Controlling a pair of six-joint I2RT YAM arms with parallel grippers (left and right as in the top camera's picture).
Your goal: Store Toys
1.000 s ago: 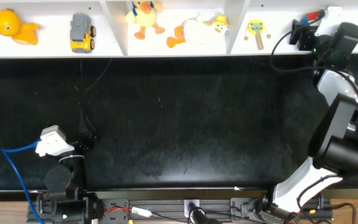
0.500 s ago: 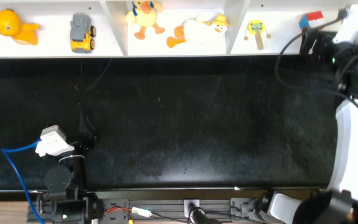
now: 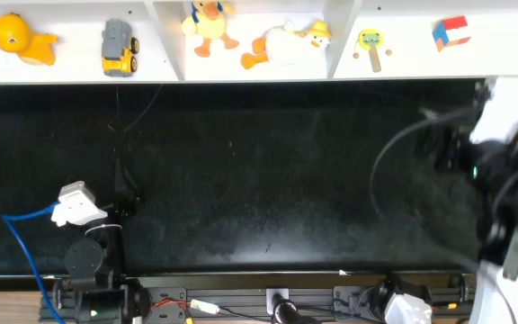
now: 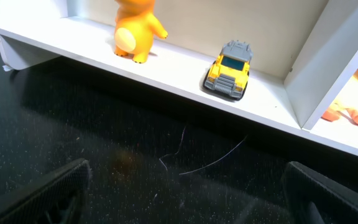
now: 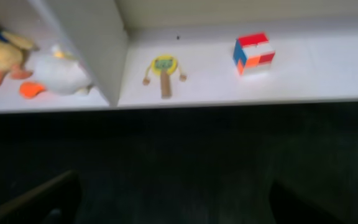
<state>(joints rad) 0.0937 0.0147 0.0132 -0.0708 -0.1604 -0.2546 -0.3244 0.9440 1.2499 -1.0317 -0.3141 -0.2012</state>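
Right end effector (image 5: 176,205) withdrawn, cube (image 5: 253,53) shelved beyond

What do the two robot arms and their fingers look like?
The left arm is black with round joints, a white block and a blue cable. The right arm is white and black, with a black cable. The fingers are dark.

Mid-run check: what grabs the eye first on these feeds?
The white shelf along the far edge stands out, lined with toys: an orange duck at its left end, a yellow truck beside it, two plush ducks in the middle, a multicoloured cube at the right. The black tabletop in front sets them off.
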